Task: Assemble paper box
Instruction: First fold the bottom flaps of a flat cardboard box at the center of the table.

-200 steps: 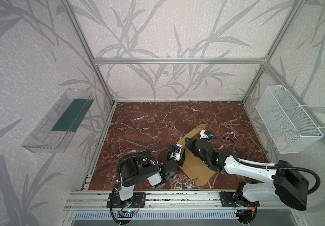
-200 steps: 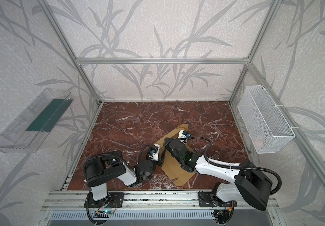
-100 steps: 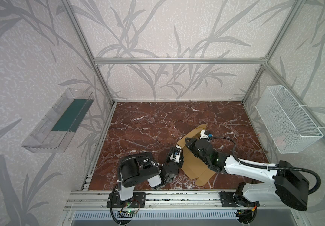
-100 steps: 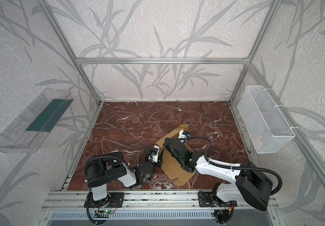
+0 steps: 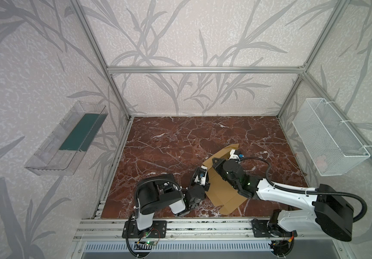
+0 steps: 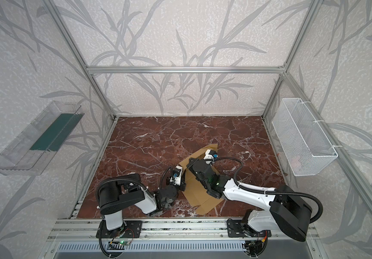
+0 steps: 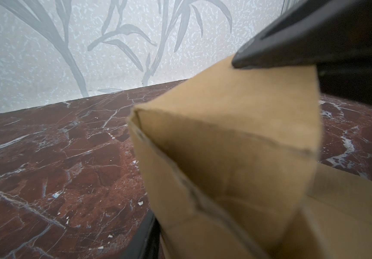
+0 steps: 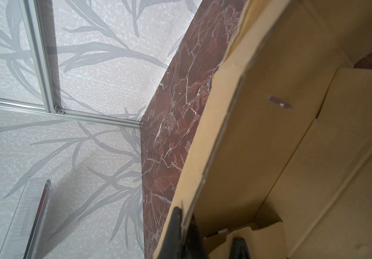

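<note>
The tan-brown die-cut corrugated cardboard box [image 5: 222,190] lies half-folded on the red-brown marble worktop [image 5: 169,143], near its front edge, between both arms. It looks light, stiff across its panels and springy at the creases, so a flap is best pinched at its edge, close to a fold. The right tool [image 8: 184,225] is clamped on a raised side wall, its arm stretched low over the sheet. The left tool [image 7: 194,140] straddles a folded corner, wrist low; whether it pinches I cannot tell.
</note>
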### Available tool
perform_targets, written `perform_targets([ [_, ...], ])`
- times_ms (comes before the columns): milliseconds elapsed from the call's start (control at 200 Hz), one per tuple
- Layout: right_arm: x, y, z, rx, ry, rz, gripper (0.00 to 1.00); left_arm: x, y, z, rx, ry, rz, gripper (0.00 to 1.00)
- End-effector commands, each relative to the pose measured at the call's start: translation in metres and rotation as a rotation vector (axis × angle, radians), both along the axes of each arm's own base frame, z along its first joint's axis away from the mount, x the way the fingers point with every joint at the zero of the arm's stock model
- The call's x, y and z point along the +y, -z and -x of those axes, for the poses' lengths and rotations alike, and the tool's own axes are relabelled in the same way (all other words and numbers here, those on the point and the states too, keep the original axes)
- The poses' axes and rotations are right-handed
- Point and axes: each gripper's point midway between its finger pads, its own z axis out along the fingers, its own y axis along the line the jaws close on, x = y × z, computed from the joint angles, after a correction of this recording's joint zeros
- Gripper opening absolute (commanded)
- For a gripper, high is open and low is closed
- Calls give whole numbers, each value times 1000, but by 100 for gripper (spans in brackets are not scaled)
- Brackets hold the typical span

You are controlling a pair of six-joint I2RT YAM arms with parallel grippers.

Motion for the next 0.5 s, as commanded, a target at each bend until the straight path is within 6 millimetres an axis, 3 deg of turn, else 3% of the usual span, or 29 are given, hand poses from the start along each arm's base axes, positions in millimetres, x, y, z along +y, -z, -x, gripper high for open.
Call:
perform_targets([
  [0, -4, 23, 10, 46, -19, 92, 6, -3, -30, -5, -56, -26, 82, 32],
  [495, 7, 18, 22, 26, -25, 97, 20, -5, -45, -6, -66, -33, 145, 22],
])
